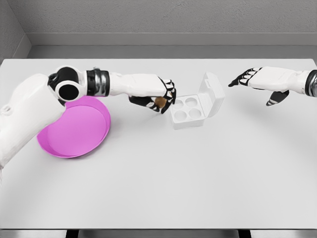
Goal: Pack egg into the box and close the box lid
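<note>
Desk: white, matte, plain; spans nearly the full width of the head view; dark front edge along the bottom.
Room: grey textured wall behind the desk; grey strip of floor between wall and far desk edge.
Bowl: magenta, shallow, round; on the desk at left, partly hidden under the left forearm.
Box: white, four round cups, all visibly empty; lid raised, hinged at the right side, leaning back.
Egg: brown; pinched in the left fingertips, off the desk, just left of the box, not inside any cup.
Left hand: reaching in from the left over the bowl; fingers curled, grasping the egg; close beside the box's left edge.
Right hand: entering from the right, raised above the desk, right of the lid and apart from it; fingers extended, released, holding nothing.
</note>
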{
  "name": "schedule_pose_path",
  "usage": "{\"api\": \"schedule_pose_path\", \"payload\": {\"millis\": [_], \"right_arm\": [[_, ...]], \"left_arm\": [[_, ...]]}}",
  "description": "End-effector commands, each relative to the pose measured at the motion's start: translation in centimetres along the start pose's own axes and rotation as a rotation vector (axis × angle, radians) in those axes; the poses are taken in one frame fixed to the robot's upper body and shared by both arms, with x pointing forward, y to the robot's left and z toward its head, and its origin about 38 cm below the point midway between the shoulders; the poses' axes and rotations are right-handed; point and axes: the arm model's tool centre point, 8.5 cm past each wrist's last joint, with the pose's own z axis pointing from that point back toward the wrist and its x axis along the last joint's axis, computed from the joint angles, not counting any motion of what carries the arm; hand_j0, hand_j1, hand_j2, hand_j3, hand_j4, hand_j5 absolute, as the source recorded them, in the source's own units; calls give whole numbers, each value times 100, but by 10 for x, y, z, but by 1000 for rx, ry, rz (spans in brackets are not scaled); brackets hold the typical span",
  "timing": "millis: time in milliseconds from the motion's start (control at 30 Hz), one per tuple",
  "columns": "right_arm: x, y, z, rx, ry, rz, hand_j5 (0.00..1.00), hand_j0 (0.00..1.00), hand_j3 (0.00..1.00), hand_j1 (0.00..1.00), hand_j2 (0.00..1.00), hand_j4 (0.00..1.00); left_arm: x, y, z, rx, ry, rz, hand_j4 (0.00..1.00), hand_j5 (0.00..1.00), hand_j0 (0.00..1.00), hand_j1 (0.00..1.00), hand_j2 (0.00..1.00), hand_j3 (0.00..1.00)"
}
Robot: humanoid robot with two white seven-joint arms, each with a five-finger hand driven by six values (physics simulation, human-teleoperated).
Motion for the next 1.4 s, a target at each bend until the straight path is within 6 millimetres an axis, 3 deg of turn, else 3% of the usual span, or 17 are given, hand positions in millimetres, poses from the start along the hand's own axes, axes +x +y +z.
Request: {"api": "schedule_pose_path", "payload": {"millis": [0, 67, 200, 533, 567, 667, 800, 1367], "right_arm": [[0, 0, 1, -3, 1, -4, 100, 100, 100, 100, 100, 100], [0, 0, 1, -3, 1, -4, 100, 100, 100, 100, 100, 100], [0, 0, 1, -3, 1, -4, 100, 100, 100, 100, 100, 100], [0, 0, 0, -2, 0, -4, 100, 100, 100, 100, 100, 100], [0, 0, 1, -3, 1, -4, 100, 100, 100, 100, 100, 100], [0, 0, 0, -2, 0, -4, 100, 100, 100, 100, 100, 100], [0, 0, 0, -2, 0, -4, 100, 100, 100, 100, 100, 100], [3, -2, 0, -6, -7, 4, 100, 100, 100, 100, 100, 100]], "left_arm": [[-1, -6, -42, 0, -13, 62, 26, 26, 26, 26, 26, 26], [-7, -11, -61, -29, 13, 85, 26, 26, 26, 26, 26, 26], [-15, -27, -64, -74, 36, 123, 26, 26, 26, 26, 26, 26], [-13, -24, -66, -69, 30, 121, 32, 32, 32, 32, 32, 32], [-13, -24, -66, -69, 30, 121, 34, 34, 34, 34, 34, 34], [-11, -23, -68, -65, 22, 126, 57, 57, 57, 57, 57, 57], [-12, -23, -68, -63, 23, 128, 68, 68, 68, 68, 68, 68], [-13, -22, -66, -55, 26, 130, 86, 86, 86, 86, 86, 86]]}}
